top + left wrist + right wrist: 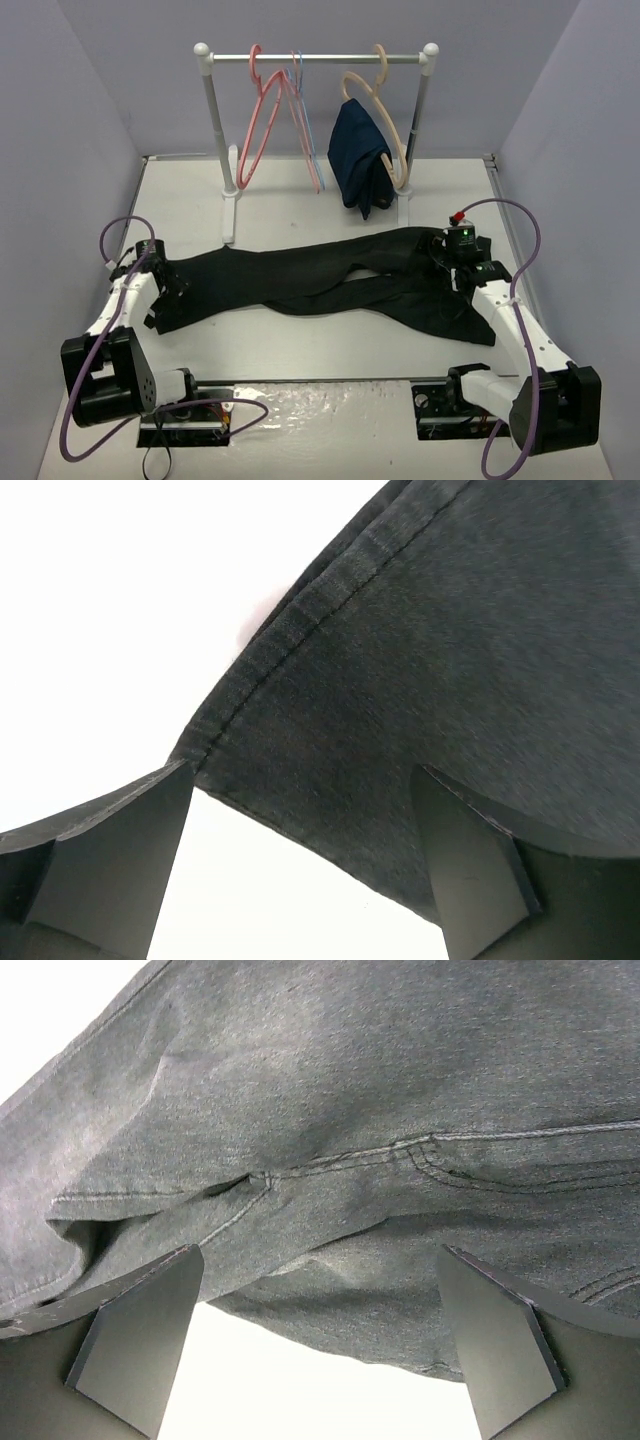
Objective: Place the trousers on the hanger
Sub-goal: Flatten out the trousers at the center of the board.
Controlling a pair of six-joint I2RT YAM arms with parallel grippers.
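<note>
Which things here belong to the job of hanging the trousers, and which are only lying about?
For the job:
- black trousers
- salmon-pink hanger
- rail that it hangs on

Not for the job:
- light-blue hanger
- tan hanger
- navy garment

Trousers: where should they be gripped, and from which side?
Grip the trousers at their two ends, hem edge below the open left hand, pocket-seamed end below the open right hand. Come from above: they lie flat, stretched along the table.
</note>
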